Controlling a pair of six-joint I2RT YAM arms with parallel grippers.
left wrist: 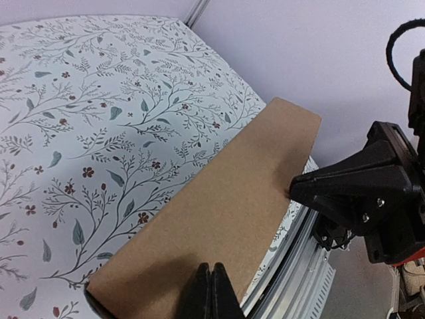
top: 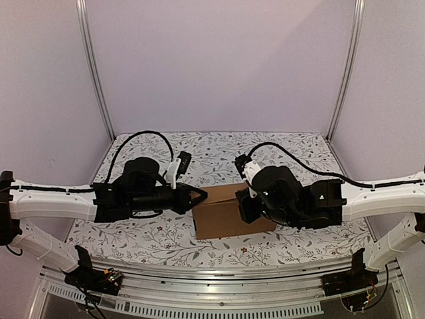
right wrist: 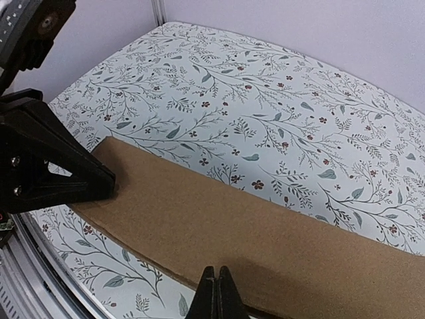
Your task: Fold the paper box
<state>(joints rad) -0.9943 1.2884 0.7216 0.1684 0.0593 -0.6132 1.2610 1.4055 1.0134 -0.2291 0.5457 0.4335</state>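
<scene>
Top external view: the paper box lies on the flowery table near the front edge, and the left gripper is at its left end and the right gripper near its middle, both pinched fully shut, holding nothing.

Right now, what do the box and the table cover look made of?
The paper box looks like plain brown cardboard: matte, unprinted, an even brown face with no shine. The table cover looks like a floral-printed sheet, matte and lying flat. Whether it is fabric or vinyl, I can't tell.
</scene>
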